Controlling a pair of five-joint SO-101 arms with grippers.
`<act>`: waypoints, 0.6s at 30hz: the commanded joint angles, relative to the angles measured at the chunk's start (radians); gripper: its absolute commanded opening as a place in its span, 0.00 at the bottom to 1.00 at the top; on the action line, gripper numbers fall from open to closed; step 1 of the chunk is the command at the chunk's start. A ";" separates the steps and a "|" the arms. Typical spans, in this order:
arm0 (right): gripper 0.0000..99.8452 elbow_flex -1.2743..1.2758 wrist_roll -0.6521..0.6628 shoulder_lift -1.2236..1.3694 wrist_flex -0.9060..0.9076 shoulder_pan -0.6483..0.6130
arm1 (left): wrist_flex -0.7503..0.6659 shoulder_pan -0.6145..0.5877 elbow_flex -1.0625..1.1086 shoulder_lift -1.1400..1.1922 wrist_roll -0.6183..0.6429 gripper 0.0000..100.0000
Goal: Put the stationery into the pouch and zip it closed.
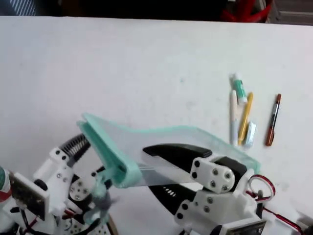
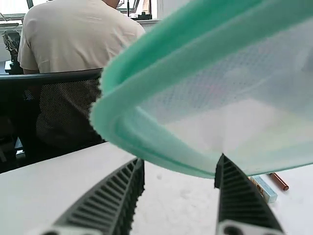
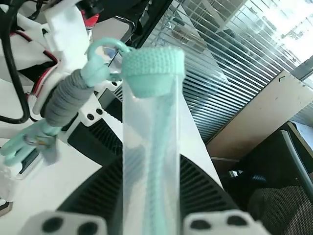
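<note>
Squeezing the pouch (image 1: 186, 137), your right gripper (image 1: 149, 169) is gripping its middle; your left gripper (image 2: 178, 169) is gaping open beside its teal end, which is away from the pens (image 1: 244, 117).

The pouch (image 3: 151, 127) stands edge-on, its clear walls and mint-green seam clamped between the two black ribbed fingers (image 3: 100, 188) of the right claw (image 3: 151, 183). Beside its capped end hangs a teal ring on a grey cord (image 3: 66, 105) — just in front of the other arm's white housing (image 3: 66, 29). The white table (image 3: 49, 186) lies below, with window blinds (image 3: 234, 63) behind.
</note>
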 commanded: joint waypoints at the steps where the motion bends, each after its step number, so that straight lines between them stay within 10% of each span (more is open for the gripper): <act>1: 0.02 -0.012 0.012 0.012 0.015 -0.012 | -0.035 0.010 -0.017 -0.007 -0.002 0.24; 10: 0.02 -0.005 0.012 0.042 0.030 -0.108 | -0.092 0.048 0.032 -0.008 -0.005 0.24; 18: 0.02 -0.005 0.012 0.157 -0.036 0.162 | -0.060 0.107 0.032 -0.008 -0.009 0.23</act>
